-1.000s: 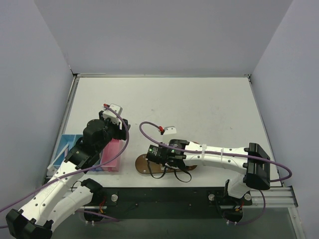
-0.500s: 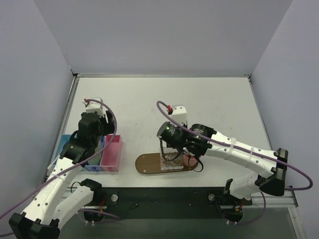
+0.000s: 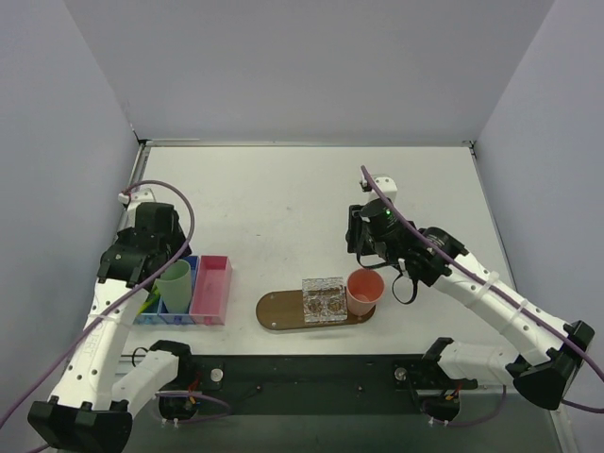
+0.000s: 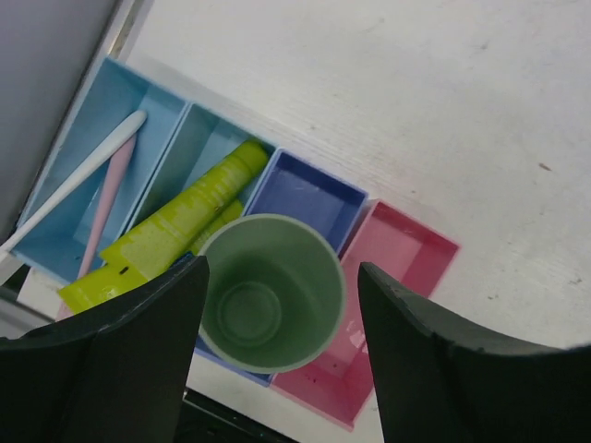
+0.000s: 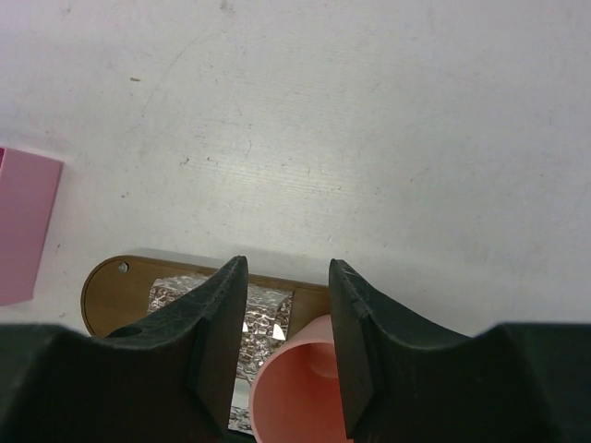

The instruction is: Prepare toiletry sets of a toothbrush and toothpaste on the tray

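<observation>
Through the left wrist camera you see the left gripper (image 4: 282, 268) above a green cup (image 4: 271, 291), fingers set wide. Neither finger touches the cup, so it is not clamped. It stands in a compartment beneath the gripper, so do not treat it as carried. Below lies the blue bin (image 4: 152, 92). The pink toothbrush (image 4: 109, 208) rests in its end compartment beside a white stick (image 4: 78, 185), and the yellow-green toothpaste tube (image 4: 185, 221) is in the next. The pink bin (image 4: 416, 254) sits alongside.

Through the right wrist camera the right gripper (image 5: 288, 268) hangs with its jaws apart and nothing between them. It is above the brown tray (image 5: 111, 281), where a silvery square holder (image 5: 266, 314) and a pink cup (image 5: 295, 397) stand close together.

From above, the tray (image 3: 274, 310) is bare only at its left end — the likely place for the green cup. Grasp the cup first, then hold it upright and carry it high enough to pass the pink bin's wall. Lower it straight onto the bare wood just beside the holder without nudging it, and part the fingers only once the base sits flat. Hold the right arm back from the tray — otherwise the two arms crowd each other there. As far as you can see, no cup holds a brush or paste yet.
</observation>
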Action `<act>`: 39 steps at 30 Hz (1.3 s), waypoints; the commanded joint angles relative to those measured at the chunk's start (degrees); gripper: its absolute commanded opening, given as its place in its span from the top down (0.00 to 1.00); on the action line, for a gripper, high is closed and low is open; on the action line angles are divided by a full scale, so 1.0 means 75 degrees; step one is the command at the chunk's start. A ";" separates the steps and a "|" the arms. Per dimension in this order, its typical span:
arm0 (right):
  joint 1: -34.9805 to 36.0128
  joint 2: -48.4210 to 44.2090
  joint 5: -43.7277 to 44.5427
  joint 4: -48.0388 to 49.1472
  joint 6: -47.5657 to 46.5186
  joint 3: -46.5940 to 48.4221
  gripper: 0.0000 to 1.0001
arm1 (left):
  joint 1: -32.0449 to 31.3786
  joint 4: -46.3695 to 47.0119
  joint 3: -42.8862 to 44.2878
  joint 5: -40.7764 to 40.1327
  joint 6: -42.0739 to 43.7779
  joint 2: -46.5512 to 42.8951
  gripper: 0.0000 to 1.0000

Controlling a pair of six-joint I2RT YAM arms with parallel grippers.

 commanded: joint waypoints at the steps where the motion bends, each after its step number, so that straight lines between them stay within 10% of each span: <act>1: -0.0314 -0.0329 -0.0946 0.0845 -0.0599 -0.0393 0.64 | 0.0645 -0.1184 0.0272 -0.0144 -0.0475 -0.0090 0.26; 39: -0.1263 -0.1291 -0.2588 0.2006 -0.0518 -0.1753 0.63 | 0.2474 -0.1044 -0.0583 0.1427 -0.1002 0.0086 0.53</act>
